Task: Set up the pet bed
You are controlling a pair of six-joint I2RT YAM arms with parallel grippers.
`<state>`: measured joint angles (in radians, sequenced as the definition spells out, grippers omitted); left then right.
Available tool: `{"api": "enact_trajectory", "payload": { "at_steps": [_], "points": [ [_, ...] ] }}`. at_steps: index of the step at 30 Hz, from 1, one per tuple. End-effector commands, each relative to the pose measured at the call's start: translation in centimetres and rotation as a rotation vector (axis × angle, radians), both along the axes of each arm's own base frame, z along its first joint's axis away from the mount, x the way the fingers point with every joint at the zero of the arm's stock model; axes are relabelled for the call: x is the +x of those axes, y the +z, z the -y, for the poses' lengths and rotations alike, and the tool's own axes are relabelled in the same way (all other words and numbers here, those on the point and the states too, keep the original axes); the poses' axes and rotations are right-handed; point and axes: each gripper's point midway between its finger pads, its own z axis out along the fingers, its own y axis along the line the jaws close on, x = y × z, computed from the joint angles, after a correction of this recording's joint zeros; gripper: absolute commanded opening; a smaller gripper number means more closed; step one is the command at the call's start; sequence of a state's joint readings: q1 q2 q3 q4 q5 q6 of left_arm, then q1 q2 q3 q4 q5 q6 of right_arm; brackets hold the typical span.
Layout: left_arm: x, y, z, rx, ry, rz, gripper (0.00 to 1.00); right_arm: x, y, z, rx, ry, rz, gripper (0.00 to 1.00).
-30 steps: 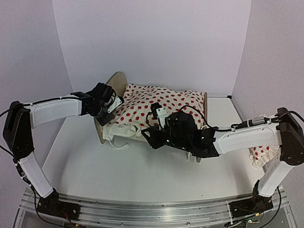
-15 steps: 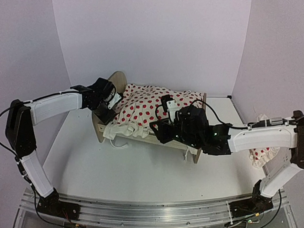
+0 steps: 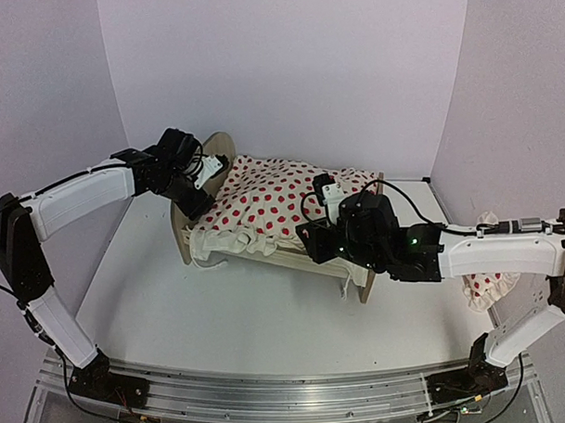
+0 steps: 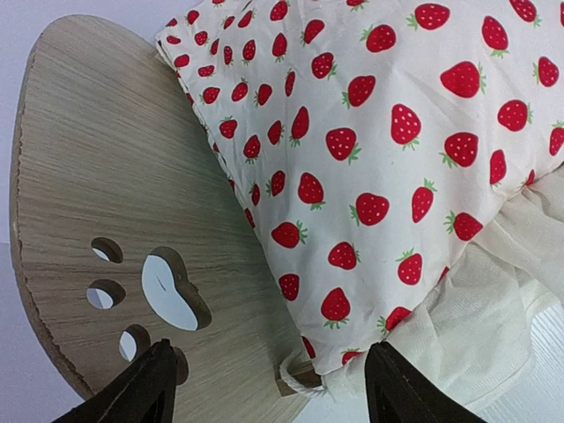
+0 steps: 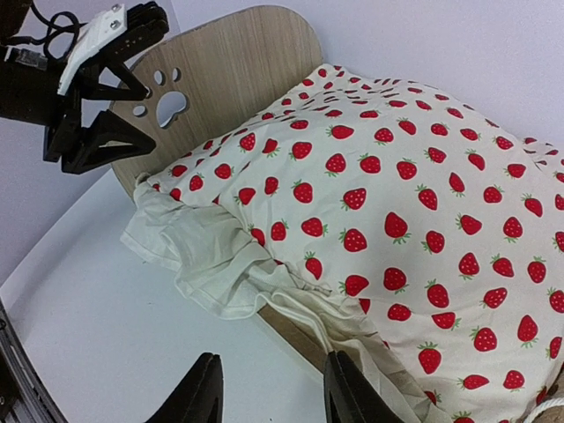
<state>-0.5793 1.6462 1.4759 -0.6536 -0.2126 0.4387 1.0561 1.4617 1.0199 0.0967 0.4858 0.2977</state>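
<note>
The left fingers (image 4: 141, 392), wide and empty, hover beside the paw-print headboard (image 4: 97, 176) of the pet bed (image 3: 223, 147), set near the desk's (image 3: 221, 316) far edge under a strawberry-print duvet (image 3: 273, 198) bunched over its near rail (image 3: 284, 258). A careless tug there could pull the duvet askew or shove the light frame; the right fingers (image 5: 201, 392), half parted and empty by that rail, risk snagging the ruffle (image 5: 203, 264).
</note>
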Motion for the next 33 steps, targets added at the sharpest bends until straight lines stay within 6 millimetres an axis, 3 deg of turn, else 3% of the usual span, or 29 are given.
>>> {"api": "enact_trajectory", "payload": {
  "at_steps": [1, 2, 4, 7, 9, 13, 20, 25, 28, 33],
  "points": [
    [-0.3, 0.3, -0.4, 0.033, -0.029, 0.0, 0.66, -0.1, 1.6, 0.5, 0.03, 0.004, 0.01, 0.39],
    [-1.1, 0.8, 0.6, -0.013, -0.08, -0.026, 0.63, -0.2, 1.6, 0.5, 0.029, 0.008, 0.009, 0.4],
    [-4.6, 1.5, 3.9, -0.133, -0.312, -0.116, 0.59, -0.1, 1.4, 1.0, 0.022, -0.006, 0.004, 0.41],
    [-9.9, -1.2, 6.0, -0.068, -0.576, -0.205, 0.66, 0.4, 0.9, 2.5, 0.002, -0.069, -0.027, 0.41],
    [-10.7, -3.9, 5.7, 0.024, -0.623, -0.234, 0.73, 0.6, 0.4, 3.2, -0.022, -0.094, -0.048, 0.42],
    [-9.8, -7.2, 5.2, 0.155, -0.687, -0.241, 0.8, 0.7, 0.0, 3.7, -0.029, -0.097, -0.08, 0.43],
    [-5.9, -7.9, 6.8, 0.23, -0.741, -0.106, 0.86, 0.2, -0.7, 2.9, -0.02, -0.052, -0.114, 0.43],
    [-4.5, -7.1, 7.8, 0.218, -0.76, -0.07, 0.83, -0.3, -0.8, 2.5, -0.016, -0.017, -0.13, 0.43],
    [-4.4, -7.3, 7.4, 0.206, -0.774, -0.091, 0.79, -0.4, -1.0, 2.4, -0.019, -0.01, -0.133, 0.43],
    [-2.2, -9.8, 5.1, 0.272, -0.746, -0.101, 0.73, -0.3, -1.2, 1.8, -0.031, 0.01, -0.134, 0.43]
  ]
}}
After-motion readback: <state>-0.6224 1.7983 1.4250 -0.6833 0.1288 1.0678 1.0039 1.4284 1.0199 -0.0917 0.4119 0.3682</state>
